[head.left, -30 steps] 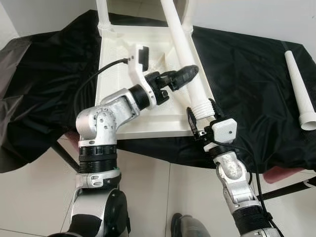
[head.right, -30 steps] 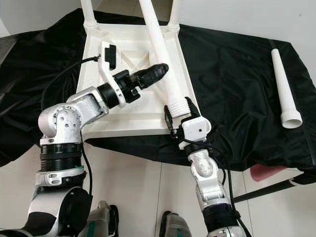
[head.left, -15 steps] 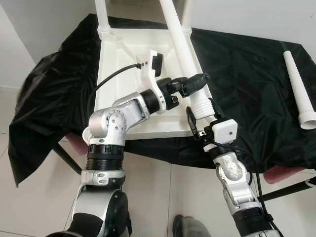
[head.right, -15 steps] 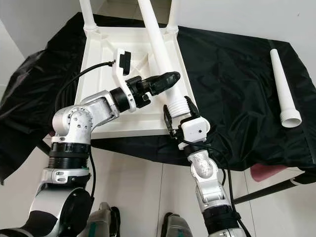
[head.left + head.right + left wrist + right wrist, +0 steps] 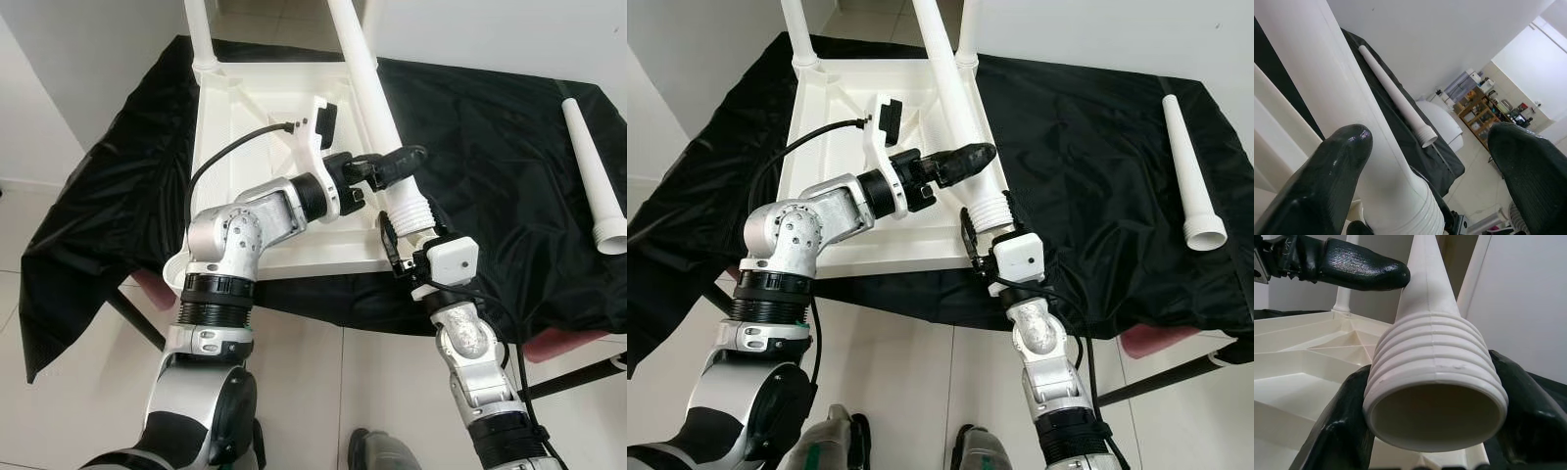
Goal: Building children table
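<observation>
The white children's table top [image 5: 235, 117] lies upside down on a black cloth [image 5: 490, 147]. Two white legs [image 5: 794, 29] stand upright in its far corners. My right gripper [image 5: 407, 220] is shut on the threaded thick end of a third long white leg [image 5: 955, 93], at the top's near right corner. In the right wrist view that ribbed end [image 5: 1435, 377] sits between both fingers [image 5: 1337, 431]. My left gripper [image 5: 975, 155] is open, its fingers [image 5: 1327, 186] near this leg just above the threads. A fourth leg [image 5: 593, 176] lies loose at the far right.
The cloth covers a low table and hangs over its edges. A pink-red edge [image 5: 558, 343] shows under the cloth at the near right. Tiled floor [image 5: 313, 392] lies in front, and a white wall [image 5: 59, 78] stands on the left.
My left gripper has reached rightward from over the table top to the held leg. The right gripper keeps its hold; the leg's thick end has shifted slightly. The camera has moved a little.
</observation>
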{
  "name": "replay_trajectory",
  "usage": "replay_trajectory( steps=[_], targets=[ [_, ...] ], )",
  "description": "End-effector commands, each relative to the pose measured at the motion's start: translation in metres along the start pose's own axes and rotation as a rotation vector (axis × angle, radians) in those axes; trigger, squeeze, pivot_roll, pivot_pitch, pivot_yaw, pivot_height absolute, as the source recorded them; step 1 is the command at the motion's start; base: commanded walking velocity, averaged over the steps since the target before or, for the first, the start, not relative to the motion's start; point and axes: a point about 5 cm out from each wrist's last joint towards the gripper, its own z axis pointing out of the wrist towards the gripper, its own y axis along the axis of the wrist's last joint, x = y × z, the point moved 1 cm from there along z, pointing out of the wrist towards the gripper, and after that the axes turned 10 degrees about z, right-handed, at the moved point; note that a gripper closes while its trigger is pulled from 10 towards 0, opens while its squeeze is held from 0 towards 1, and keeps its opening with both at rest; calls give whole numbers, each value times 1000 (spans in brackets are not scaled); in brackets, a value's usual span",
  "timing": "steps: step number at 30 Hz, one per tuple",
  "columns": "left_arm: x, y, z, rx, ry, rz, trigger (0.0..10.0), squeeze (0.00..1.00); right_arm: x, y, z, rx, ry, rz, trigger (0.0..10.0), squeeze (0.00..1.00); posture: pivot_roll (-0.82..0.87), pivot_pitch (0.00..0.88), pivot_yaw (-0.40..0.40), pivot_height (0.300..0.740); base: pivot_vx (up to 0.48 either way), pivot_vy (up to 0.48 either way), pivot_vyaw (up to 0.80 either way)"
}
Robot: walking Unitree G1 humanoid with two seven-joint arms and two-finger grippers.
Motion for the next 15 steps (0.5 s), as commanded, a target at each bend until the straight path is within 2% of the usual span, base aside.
replay_trajectory(
  steps=[1,12,14,15],
  targets=[
    [-8,-2,1,8,-97,-4,10000,0,-2,7,4,-41,-14,-14,10000,0,-14,57,36,740,0,0,0],
    [-4,-8,-4,30,-76,3,10000,0,0,9,6,-55,-8,-24,10000,0,-18,46,34,740,0,0,0],
    [-4,-7,-6,27,-74,5,10000,0,-2,7,5,-43,-22,-22,10000,0,-19,47,33,740,0,0,0],
    [-4,-4,-9,17,-70,8,10000,0,-10,-1,4,4,-75,-27,10000,0,-18,45,31,740,0,0,0]
  ],
)
